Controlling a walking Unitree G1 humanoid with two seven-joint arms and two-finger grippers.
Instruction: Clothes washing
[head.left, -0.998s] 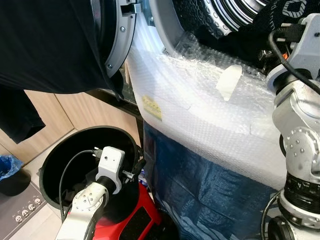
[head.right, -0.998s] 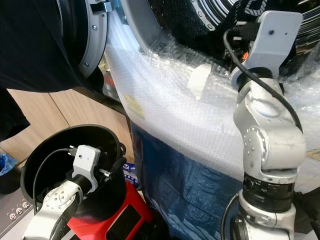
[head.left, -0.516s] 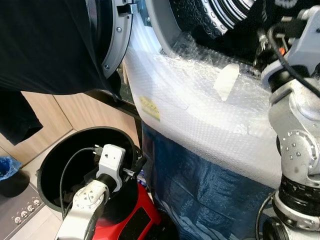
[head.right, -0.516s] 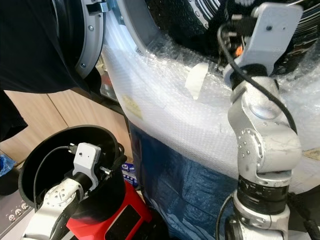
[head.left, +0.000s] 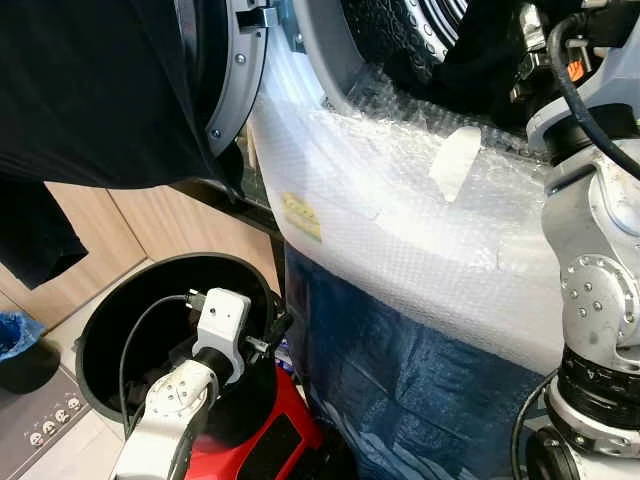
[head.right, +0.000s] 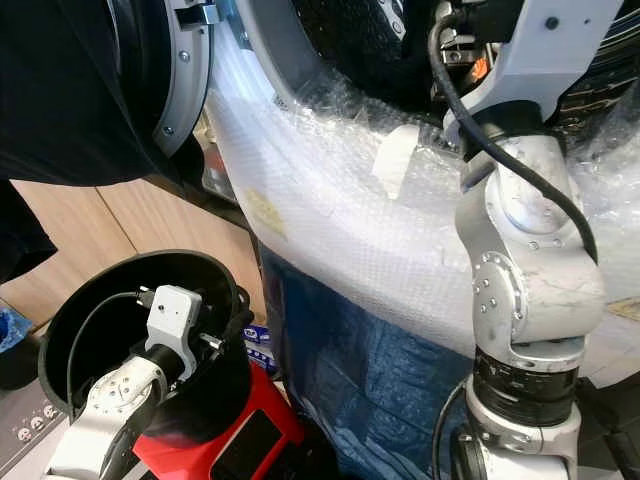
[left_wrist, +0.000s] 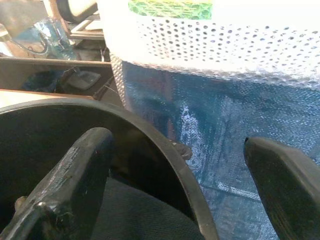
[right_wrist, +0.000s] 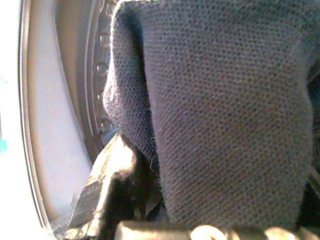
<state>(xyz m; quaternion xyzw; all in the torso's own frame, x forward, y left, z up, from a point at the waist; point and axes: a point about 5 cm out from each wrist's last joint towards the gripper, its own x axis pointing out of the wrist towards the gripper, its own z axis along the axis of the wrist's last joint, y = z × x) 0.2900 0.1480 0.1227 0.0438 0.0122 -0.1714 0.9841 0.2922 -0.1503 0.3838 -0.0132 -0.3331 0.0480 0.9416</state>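
My right tool (right_wrist: 165, 220) is up at the mouth of the washing machine drum (right_wrist: 95, 75), and a dark grey knitted garment (right_wrist: 220, 110) hangs straight in front of it, draped close against the wrist camera. I judge the tool is open around that knit, since the fingers show in part on either side of the cloth. From the head, my right arm (head.right: 520, 240) rises past the bubble-wrapped front (head.left: 400, 230) of the machine and ends at the dark opening, where more dark clothing (head.left: 480, 60) lies.

My left tool (left_wrist: 175, 170) is low and spread wide, one finger inside the black laundry bucket (head.left: 110, 320) and the other outside it, so the bucket's rim runs between them. Dark fabric (left_wrist: 135, 215) lies in the bucket just beneath that tool.

What matters for the coming move is this: the garment is ahead of and above the drum's lower lip, with the drum's depth lying straight beyond it along my right forearm's line. The right arm is the nearer one by far (the left is well apart, down at the bucket beside the blue wrapping (head.left: 400, 390)). The open door (head.left: 235, 80) stands to the left, with a black garment (head.left: 90, 90) hanging over it.
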